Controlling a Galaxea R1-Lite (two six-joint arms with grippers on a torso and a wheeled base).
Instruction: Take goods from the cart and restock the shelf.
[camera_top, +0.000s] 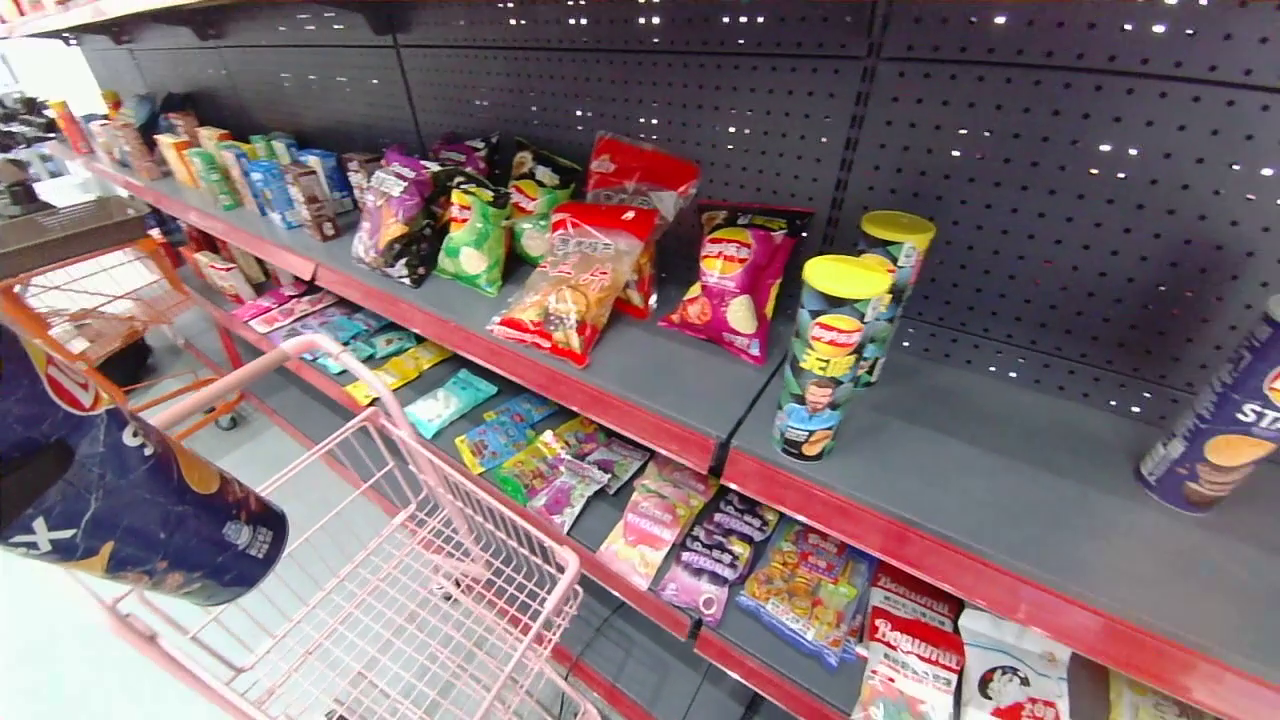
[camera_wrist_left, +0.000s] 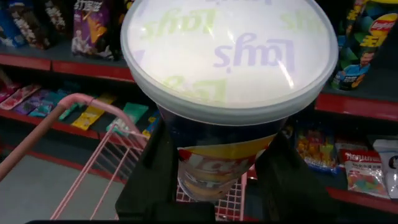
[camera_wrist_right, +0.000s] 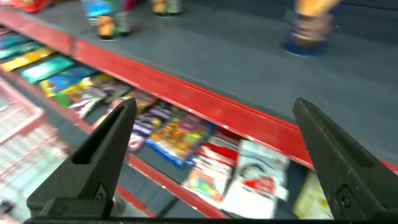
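Observation:
A dark blue chip canister (camera_top: 130, 490) with a white lid (camera_wrist_left: 230, 56) hangs over the pink cart (camera_top: 400, 590), to the left of the shelf. My left gripper (camera_wrist_left: 221, 183) is shut on its body, one black finger (camera_wrist_left: 149, 180) on each side. The grey shelf (camera_top: 1000, 480) with a red front edge has bare room between two yellow-lidded canisters (camera_top: 835, 350) and a purple canister (camera_top: 1225, 420). My right gripper (camera_wrist_right: 217, 168) is open and holds nothing, just in front of the shelf's red edge (camera_wrist_right: 205, 99), above the lower shelf's packets.
Chip bags (camera_top: 575, 280) crowd the shelf's left part, with boxes (camera_top: 260, 180) farther left. Candy and snack packets (camera_top: 700, 540) lie on the lower shelf. An orange cart (camera_top: 100, 300) stands behind the pink one.

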